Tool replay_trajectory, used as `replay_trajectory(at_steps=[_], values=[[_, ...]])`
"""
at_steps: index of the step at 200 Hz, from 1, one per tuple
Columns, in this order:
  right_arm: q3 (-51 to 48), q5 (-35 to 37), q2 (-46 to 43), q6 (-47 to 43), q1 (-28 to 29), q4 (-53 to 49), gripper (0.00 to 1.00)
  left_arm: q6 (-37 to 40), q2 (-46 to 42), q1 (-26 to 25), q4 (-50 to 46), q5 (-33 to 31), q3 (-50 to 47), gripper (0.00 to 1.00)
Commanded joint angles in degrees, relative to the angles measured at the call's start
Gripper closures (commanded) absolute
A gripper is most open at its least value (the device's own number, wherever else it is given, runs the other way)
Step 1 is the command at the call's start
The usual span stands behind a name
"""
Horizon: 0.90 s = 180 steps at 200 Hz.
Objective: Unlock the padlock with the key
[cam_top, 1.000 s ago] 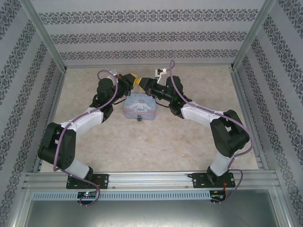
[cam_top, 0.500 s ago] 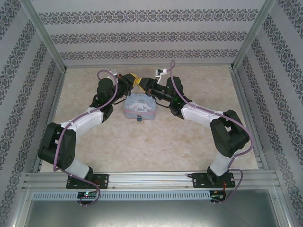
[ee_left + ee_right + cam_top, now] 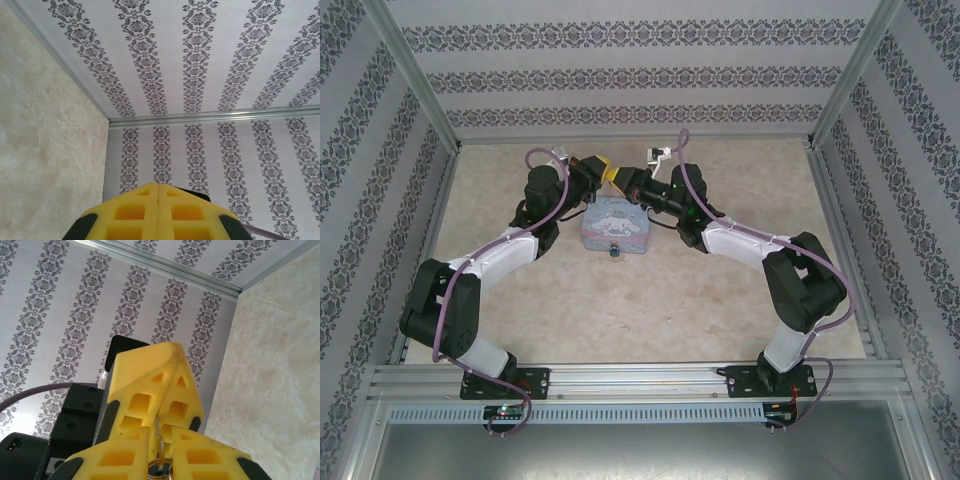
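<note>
Behind the pale cartoon tin (image 3: 616,225), my left gripper (image 3: 605,171) and right gripper (image 3: 626,180) meet tip to tip above the table. The tiny dark padlock (image 3: 614,250) hangs at the tin's front side, apart from both grippers. In the right wrist view the thin metal key (image 3: 161,432) sticks out of the seam of the left fingers (image 3: 140,390), which are pressed together. The key's ring (image 3: 160,469) sits in the narrow gap of my right gripper (image 3: 161,452), touching both fingers. Seen from the left wrist, my left gripper (image 3: 158,187) is shut tight and the key is hidden.
Patterned walls (image 3: 640,75) enclose the marbled table (image 3: 670,300) at the back and on both sides. Metal rails (image 3: 640,380) run along the near edge by the arm bases. Open floor lies in front of the tin.
The right jaws have narrowed onto the key's ring. Both arms hold nearly the same place behind the tin; the tin and padlock have not moved.
</note>
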Motion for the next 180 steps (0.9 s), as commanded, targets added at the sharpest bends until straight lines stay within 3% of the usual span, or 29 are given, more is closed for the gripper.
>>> replay_trajectory(at_steps=[1, 47, 83, 146, 170, 180], values=[[-1.59, -0.37, 0.03, -0.42, -0.08, 1.71, 0.93, 0.8, -1.97, -0.4, 1.11, -1.11, -0.78, 1.0], [-2.71, -0.03, -0.17, -0.2, -0.78, 1.91, 0.97, 0.89, -2.2, -0.49, 1.25, -1.29, -0.95, 1.0], [-2.99, 0.12, -0.1, -0.07, -1.04, 2.06, 0.81, 0.89, -2.32, -0.41, 1.29, -1.33, -1.16, 1.0], [-2.55, 0.06, 0.17, 0.2, -1.06, 2.24, 0.77, 0.81, -2.47, -0.42, 1.56, -1.33, -1.66, 1.0], [-2.56, -0.05, 0.17, 0.28, -1.13, 2.24, 0.77, 0.81, -2.62, -0.42, 1.6, -1.47, -1.83, 1.0], [-2.66, -0.15, 0.17, 0.28, -1.13, 2.4, 0.85, 0.82, -2.67, -0.42, 1.62, -1.42, -1.89, 1.0]])
